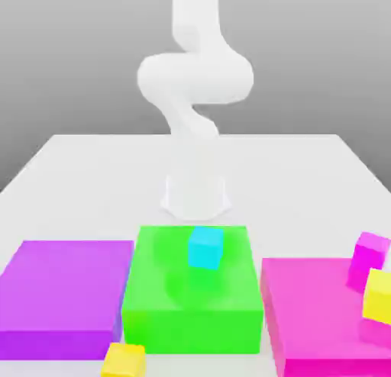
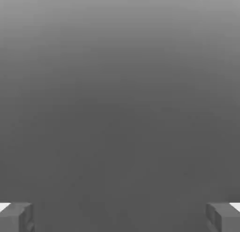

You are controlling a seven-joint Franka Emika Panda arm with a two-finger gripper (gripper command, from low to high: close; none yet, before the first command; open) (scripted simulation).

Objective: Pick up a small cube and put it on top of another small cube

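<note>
The small golden-yellow cube (image 1: 123, 360) lies on the table at the front, just before the gap between the purple and green blocks. On top of the green flat block (image 1: 192, 299) sits the small cyan cube (image 1: 206, 247), towards its far side. In the hand view my gripper (image 2: 120, 217) is open, its two grey fingertips (image 2: 16, 218) standing far apart with nothing between them and only plain grey background ahead. The white arm (image 1: 195, 85) rises from its base behind the green block and leaves the exterior view at the top.
A purple flat block (image 1: 65, 295) lies at the exterior view's left and a pink flat block (image 1: 324, 322) at its right. On the pink block stand a small magenta cube (image 1: 370, 253) and a paler lemon-yellow cube (image 1: 379, 295). The arm's base (image 1: 196, 192) stands mid-table.
</note>
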